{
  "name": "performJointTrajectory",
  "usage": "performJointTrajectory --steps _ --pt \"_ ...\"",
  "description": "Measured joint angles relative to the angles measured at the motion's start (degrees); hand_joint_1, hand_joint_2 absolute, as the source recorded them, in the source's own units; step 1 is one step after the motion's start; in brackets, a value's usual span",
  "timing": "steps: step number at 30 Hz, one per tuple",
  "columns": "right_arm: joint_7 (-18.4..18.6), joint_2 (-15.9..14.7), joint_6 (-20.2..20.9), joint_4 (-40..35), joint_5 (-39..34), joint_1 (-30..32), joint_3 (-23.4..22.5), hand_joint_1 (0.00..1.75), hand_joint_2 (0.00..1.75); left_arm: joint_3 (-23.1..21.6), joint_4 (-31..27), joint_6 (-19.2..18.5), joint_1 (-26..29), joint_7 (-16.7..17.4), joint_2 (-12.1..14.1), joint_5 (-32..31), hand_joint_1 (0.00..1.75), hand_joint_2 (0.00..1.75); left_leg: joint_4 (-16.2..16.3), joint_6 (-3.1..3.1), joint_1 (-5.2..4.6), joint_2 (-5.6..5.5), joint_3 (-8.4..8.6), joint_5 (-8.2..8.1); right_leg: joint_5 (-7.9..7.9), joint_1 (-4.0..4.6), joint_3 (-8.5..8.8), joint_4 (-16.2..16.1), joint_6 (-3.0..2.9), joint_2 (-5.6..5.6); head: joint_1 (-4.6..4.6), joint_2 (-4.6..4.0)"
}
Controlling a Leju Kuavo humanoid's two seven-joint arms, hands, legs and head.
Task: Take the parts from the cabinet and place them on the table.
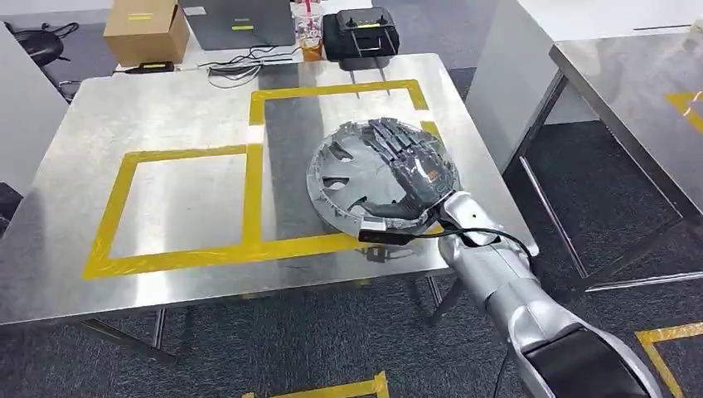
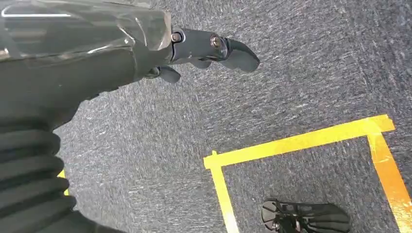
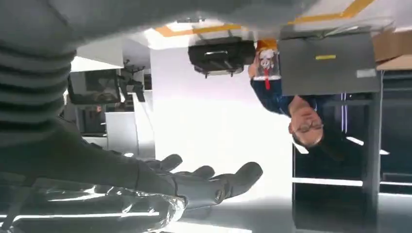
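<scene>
A round silver part [image 1: 352,178] with dark cut-outs lies on the steel table [image 1: 166,108], inside the right-hand yellow tape square [image 1: 257,157]. My right hand [image 1: 410,170] reaches over its right side from the table's near right corner, fingers stretched out straight across its top. In the right wrist view those fingers [image 3: 214,182] are spread and straight, with a bright gap between them and the grey surface opposite. My left hand [image 2: 204,51] hangs over grey carpet and holds nothing, its dark fingers loosely apart.
At the table's far edge stand a cardboard box [image 1: 147,31], a laptop [image 1: 240,25], a drink cup [image 1: 309,29] and a black controller [image 1: 359,35]. A second steel table [image 1: 638,108] stands to the right. A person [image 3: 303,119] sits beyond the table. Yellow tape [image 2: 301,143] marks the floor.
</scene>
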Motion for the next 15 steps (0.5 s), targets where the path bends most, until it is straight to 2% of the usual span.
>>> performJointTrajectory --steps 1,4,5,6,7,9,10,11,12,13,14,15 --pt "0.00 0.11 0.00 -0.15 0.02 -0.04 -0.22 0.00 0.00 -0.18 -0.11 0.02 -0.11 -0.02 0.02 0.02 0.00 0.00 0.14 -0.43 -0.28 -0.04 -0.11 -0.06 0.51 0.05 0.25 -0.07 -0.33 -0.03 -0.15 0.00" --pt "0.00 0.09 0.00 -0.17 0.13 0.00 -0.39 0.00 0.00 -0.63 -0.20 0.04 -0.23 -0.20 0.24 0.02 0.00 0.00 0.03 -1.29 0.14 0.00 -0.13 0.21 0.80 0.44 0.13 -0.11 -0.93 0.04 -0.05 0.00" --pt "0.00 0.11 0.00 -0.22 0.15 -0.01 -0.55 0.00 0.00 -0.70 -0.20 0.13 -0.28 -0.42 0.48 0.07 0.00 0.00 0.31 -1.63 0.23 0.00 -0.46 -0.07 1.19 -0.23 0.43 -0.56 -1.34 0.01 -0.07 0.00" --pt "0.00 0.13 0.00 -0.35 0.28 -0.02 -0.79 0.00 0.00 -0.81 -0.26 0.31 -0.36 -0.77 0.42 0.33 0.00 0.00 1.57 -2.03 0.34 0.09 -1.02 -1.10 1.17 -0.26 0.47 -0.57 -1.36 0.00 -0.18 0.00" --pt "0.00 0.15 0.00 -0.57 0.46 0.01 -1.32 0.00 0.00 -1.09 -0.24 0.54 -0.69 -1.35 0.48 0.77 0.00 0.00 4.74 -2.37 0.47 0.14 -2.34 -3.15 1.14 -0.33 0.49 -0.56 -1.44 -0.03 -0.37 0.00" --pt "0.00 0.11 0.00 -0.61 0.68 0.15 -2.45 0.00 0.00 -1.73 -0.15 0.96 -1.37 -2.19 0.33 1.55 0.00 0.00 13.51 -2.89 0.74 0.15 -6.28 -7.05 1.14 -0.32 0.44 -0.51 -1.44 -0.12 -0.33 0.00" --pt "0.00 0.07 0.00 -0.59 0.46 0.33 -3.19 0.00 0.00 -2.14 -0.13 1.01 -1.62 -2.54 0.13 2.12 0.00 0.00 16.51 -3.07 0.88 0.16 -7.67 -7.84 1.14 -0.32 0.45 -0.51 -1.43 -0.16 -0.33 0.00" --pt "-0.02 0.09 0.00 -0.53 -0.42 0.55 -4.10 0.00 0.00 -2.57 -0.04 1.07 -1.85 -2.80 -0.15 2.72 0.00 0.00 17.20 -3.19 1.06 0.18 -7.99 -7.31 1.13 -0.32 0.47 -0.50 -1.42 -0.16 -0.33 0.00" --pt "-0.13 0.13 0.00 -0.50 -1.58 0.64 -4.83 0.00 0.00 -2.93 0.07 1.14 -2.10 -2.91 -0.35 3.06 0.00 0.00 15.03 -3.20 1.20 0.20 -6.95 -5.72 1.13 -0.34 0.51 -0.50 -1.41 -0.14 -0.33 0.00" --pt "-0.33 0.18 0.00 -0.46 -2.96 0.62 -5.51 0.00 0.00 -3.17 0.26 1.14 -2.38 -2.97 -0.46 3.08 0.00 0.00 11.00 -3.18 1.34 0.21 -4.96 -3.49 1.11 -0.39 0.57 -0.48 -1.38 -0.11 -0.33 0.00" --pt "-1.03 0.24 0.00 -0.46 -5.98 0.52 -6.82 0.00 0.00 -3.52 0.70 1.11 -2.89 -2.97 -0.74 3.08 0.00 0.00 5.40 -3.14 1.46 0.22 -2.12 -0.89 1.11 -0.43 0.70 -0.48 -1.33 -0.10 -0.33 0.00" --pt "-1.95 0.33 0.00 -0.44 -9.70 0.38 -8.14 0.00 0.00 -3.91 1.16 0.92 -3.47 -2.97 -1.07 3.06 0.00 0.00 1.20 -3.08 1.53 0.21 -0.13 -0.17 1.03 -0.41 0.75 -0.51 -1.15 -0.13 -0.33 0.00"
